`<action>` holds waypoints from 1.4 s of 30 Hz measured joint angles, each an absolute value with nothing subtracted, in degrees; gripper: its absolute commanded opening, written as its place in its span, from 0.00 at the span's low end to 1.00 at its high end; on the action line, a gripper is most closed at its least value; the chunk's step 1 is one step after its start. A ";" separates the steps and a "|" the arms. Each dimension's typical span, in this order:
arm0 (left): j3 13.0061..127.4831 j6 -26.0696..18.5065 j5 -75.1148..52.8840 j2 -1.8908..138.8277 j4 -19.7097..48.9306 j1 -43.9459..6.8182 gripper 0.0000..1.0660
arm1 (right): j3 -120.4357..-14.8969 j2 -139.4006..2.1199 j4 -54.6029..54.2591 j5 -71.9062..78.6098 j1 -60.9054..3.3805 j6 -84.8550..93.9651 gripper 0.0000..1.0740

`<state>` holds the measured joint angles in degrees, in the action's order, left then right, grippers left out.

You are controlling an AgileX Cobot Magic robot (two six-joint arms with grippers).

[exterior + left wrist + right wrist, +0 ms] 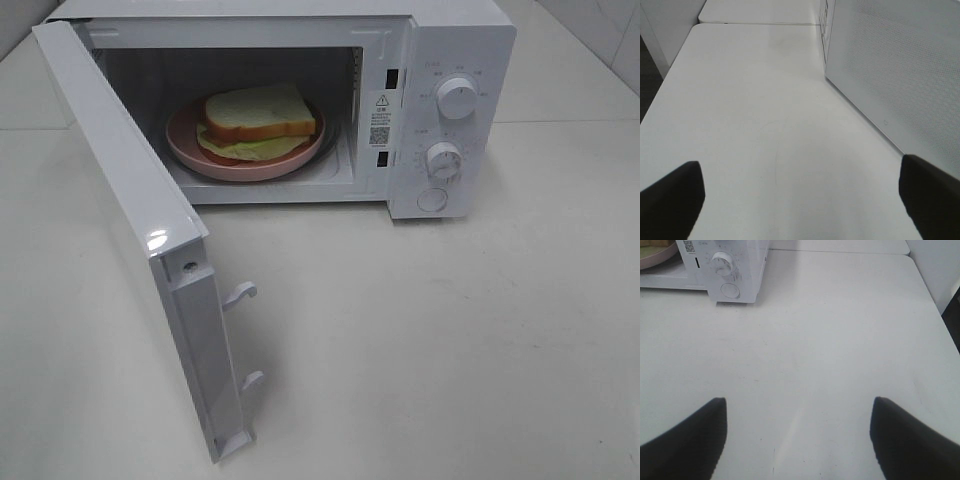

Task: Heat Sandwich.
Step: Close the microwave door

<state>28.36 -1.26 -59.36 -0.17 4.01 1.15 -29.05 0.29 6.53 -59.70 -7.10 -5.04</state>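
Sandwich (258, 118) sits on the pink plate (235, 165) inside the white microwave (465, 45), upper centre of the high frame. A bread slice is on top, with a green leaf and a red layer showing under it at the front edge.

The door (130, 200) stands wide open, reaching toward the lower left of the frame. Two latch hooks (240, 293) show on its edge.

The control panel is right of the cavity: upper knob (457, 98), lower knob (443, 160), and a round button (432, 200) beneath them.

Your left claw (801, 175) is spread wide with nothing between its fingers. It is over bare bench (765, 100), with the door's dotted face just beside it.

Your right claw (799, 410) is also spread and grips nothing. It is over the bench, and the microwave's panel is ahead of it, well apart.
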 measured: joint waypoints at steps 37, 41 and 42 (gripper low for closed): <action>30.37 -1.26 -54.43 4.53 4.64 1.15 0.85 | -29.05 0.29 6.53 -59.70 -7.10 -5.04 0.71; 30.37 -1.26 -52.83 7.45 4.76 1.15 0.75 | -29.05 0.29 6.53 -59.70 -7.10 -5.04 0.71; 30.37 -1.26 -51.91 9.28 4.81 1.15 0.65 | -29.05 0.29 6.53 -59.70 -7.10 -5.04 0.71</action>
<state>30.37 -1.26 -51.91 9.28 4.81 1.15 -29.05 0.29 6.53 -59.70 -7.10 -5.04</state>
